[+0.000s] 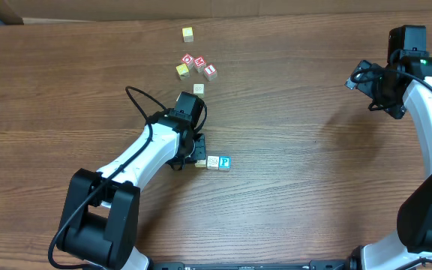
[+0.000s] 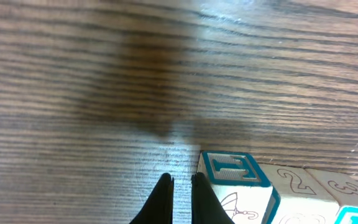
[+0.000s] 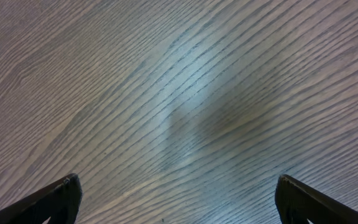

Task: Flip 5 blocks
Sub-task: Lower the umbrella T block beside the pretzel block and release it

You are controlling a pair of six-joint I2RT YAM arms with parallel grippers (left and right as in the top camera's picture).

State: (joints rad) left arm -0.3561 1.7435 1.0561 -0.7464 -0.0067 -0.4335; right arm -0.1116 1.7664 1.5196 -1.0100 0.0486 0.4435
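Your left gripper [image 2: 181, 180] is pinched shut on nothing beside the teal-lettered block [image 2: 234, 169] heading a touching row [image 1: 213, 162] that ends at the blue P block [image 1: 224, 162] (flipped or not, I cannot tell), one pale block [image 1: 199, 88] lies apart beyond, likely left to flip, and your right gripper [image 3: 178, 186] gapes empty.

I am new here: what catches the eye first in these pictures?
The left pincer, shut and empty, sits beside a row of pale blocks near the middle of the table. Beyond them lies a cluster of red-and-white cubes. The right pincer hangs open at the right.
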